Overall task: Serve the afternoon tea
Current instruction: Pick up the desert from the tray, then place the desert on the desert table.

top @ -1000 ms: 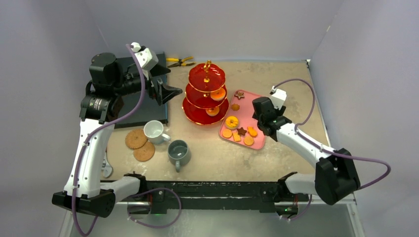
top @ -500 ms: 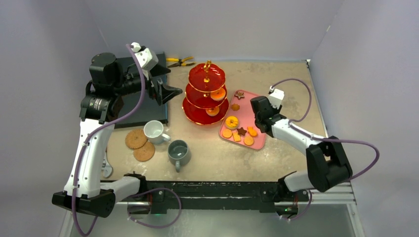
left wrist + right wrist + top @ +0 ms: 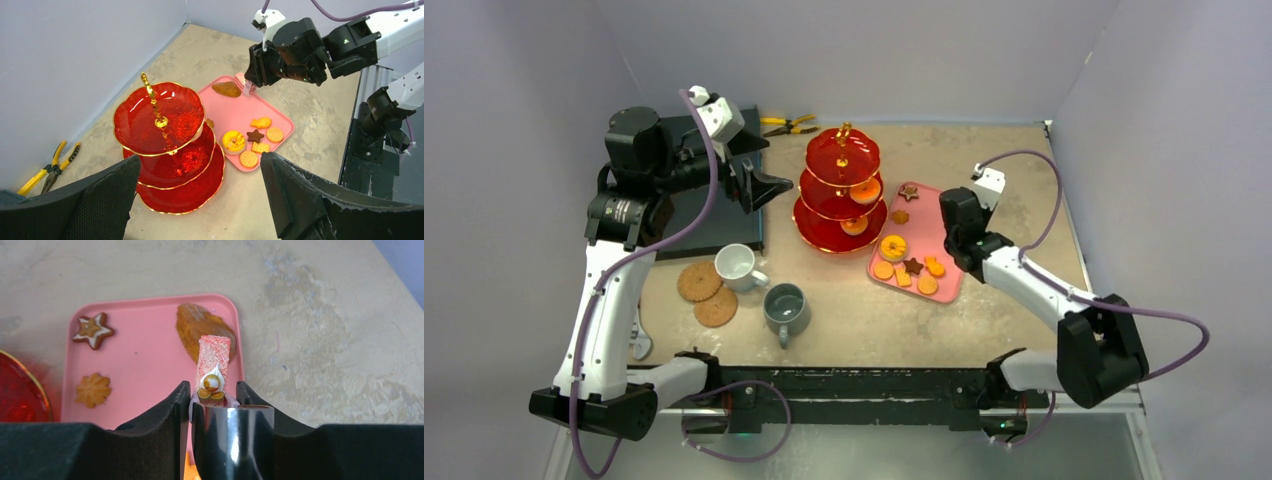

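Right wrist view: right fingers pinch the near end of a pink cake slice, long axis pointing away, over the far-right corner of the tray. Red stand lies to its left; left fingers are spread.

Yellow-handled pliers lie on the surface beyond the left claw; a flat dark slab lies beneath it.
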`<act>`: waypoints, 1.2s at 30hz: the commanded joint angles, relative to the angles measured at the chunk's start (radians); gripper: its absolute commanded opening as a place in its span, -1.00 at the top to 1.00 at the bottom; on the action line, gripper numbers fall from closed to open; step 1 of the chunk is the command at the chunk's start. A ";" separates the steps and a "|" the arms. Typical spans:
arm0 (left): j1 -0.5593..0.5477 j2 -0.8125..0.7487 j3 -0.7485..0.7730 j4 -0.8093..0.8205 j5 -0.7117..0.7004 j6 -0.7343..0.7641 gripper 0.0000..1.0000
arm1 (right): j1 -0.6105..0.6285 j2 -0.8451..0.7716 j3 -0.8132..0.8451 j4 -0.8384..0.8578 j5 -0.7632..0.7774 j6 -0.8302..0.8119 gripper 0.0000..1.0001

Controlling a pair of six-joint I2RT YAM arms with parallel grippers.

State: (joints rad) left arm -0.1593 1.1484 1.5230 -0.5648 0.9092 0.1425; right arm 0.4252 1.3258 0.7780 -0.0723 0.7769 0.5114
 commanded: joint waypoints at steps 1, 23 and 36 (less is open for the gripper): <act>0.001 -0.004 0.011 0.001 0.004 0.017 -0.80 | 0.023 -0.084 -0.019 0.150 -0.045 -0.116 0.60; 0.001 -0.004 0.020 0.003 -0.011 0.009 -0.80 | 0.372 -0.111 0.216 0.225 -0.439 -0.248 0.50; 0.001 -0.004 0.029 0.000 -0.007 0.006 -0.80 | 0.375 -0.011 0.244 0.294 -0.456 -0.248 0.45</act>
State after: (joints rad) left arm -0.1593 1.1484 1.5234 -0.5667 0.9001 0.1421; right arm 0.7940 1.3079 0.9733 0.1436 0.3397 0.2760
